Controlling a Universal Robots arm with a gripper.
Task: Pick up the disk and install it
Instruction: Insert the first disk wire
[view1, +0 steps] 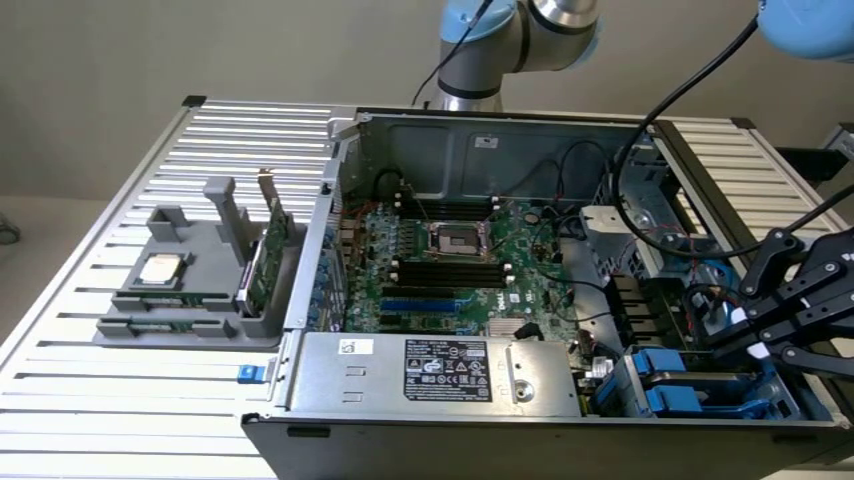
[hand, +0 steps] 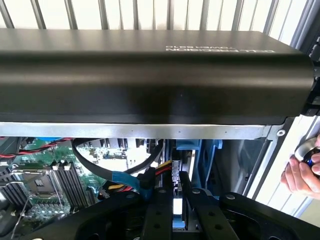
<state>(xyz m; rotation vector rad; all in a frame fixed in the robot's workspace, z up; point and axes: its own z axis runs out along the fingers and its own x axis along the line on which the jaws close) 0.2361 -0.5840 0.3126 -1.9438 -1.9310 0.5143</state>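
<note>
Case (view1: 400, 420) sits on slatted table (view1: 147, 400).

1. setting: robotics lab or test workshop.
2. evidence: open computer case (view1: 534, 300) with bare motherboard (view1: 461, 265) on a slatted metal table (view1: 120, 400).
3. evidence: grey fixture (view1: 194, 290) holding parts beside the case.
4. evidence: robot arm (view1: 514, 40) mounted behind, plain wall.
</note>
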